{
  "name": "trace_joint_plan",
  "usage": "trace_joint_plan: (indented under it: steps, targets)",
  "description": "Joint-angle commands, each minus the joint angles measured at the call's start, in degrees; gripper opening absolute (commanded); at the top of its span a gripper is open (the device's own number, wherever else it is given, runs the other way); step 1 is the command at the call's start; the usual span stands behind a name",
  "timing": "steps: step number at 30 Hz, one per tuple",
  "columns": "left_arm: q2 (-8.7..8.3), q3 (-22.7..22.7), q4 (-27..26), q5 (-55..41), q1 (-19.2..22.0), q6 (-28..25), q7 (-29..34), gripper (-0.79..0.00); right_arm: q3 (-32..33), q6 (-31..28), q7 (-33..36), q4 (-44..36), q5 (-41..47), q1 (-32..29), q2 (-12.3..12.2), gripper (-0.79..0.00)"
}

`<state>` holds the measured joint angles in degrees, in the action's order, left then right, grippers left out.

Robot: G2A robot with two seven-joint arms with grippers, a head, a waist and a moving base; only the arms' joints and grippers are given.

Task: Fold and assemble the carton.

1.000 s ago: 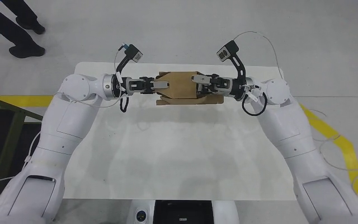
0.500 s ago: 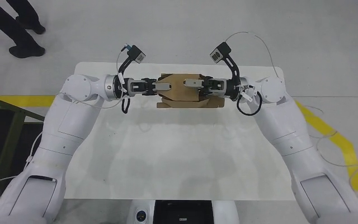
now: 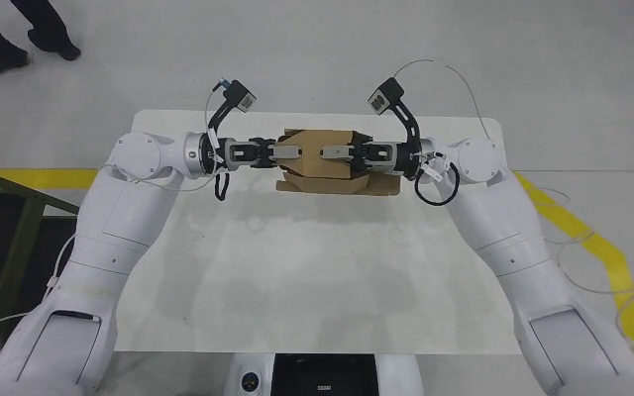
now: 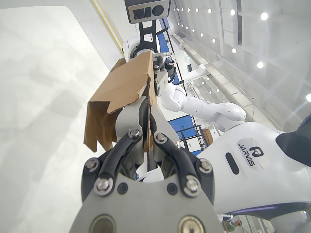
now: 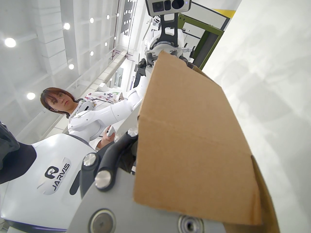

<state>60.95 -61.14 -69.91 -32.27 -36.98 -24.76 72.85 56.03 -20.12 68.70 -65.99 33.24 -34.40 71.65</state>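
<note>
Brown cardboard carton [image 3: 315, 168] hangs over the white table [image 3: 297, 287], spanning the gap between the two arms. The left claw [image 4: 146, 112] is clenched on the carton's near end, with a flap edge pinched between its fingers [image 4: 126, 122]. From there the carton stretches away toward the right claw [image 3: 335, 153]. The right claw lies across the carton's top panel, the box just beneath it. It grips the cardboard.

White table [image 3: 317, 287]; yellow floor stripe [image 3: 40, 178] beside it.
</note>
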Motion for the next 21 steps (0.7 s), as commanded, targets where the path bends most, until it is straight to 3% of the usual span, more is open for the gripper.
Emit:
trace_joint_plan:
  steps: [1, 21]
  targets:
    - [0.03, -0.11, -0.20, -0.22, -0.11, 0.06, -0.15, 0.000, 0.07, 0.14, -0.07, -0.13, -0.20, -0.09, 0.01, -0.785]
    - [1.19, -1.98, -4.56, -13.73, -1.23, 2.56, -2.98, 0.000, 1.36, 1.29, -2.64, -0.86, -5.15, -1.36, -0.36, -0.785]
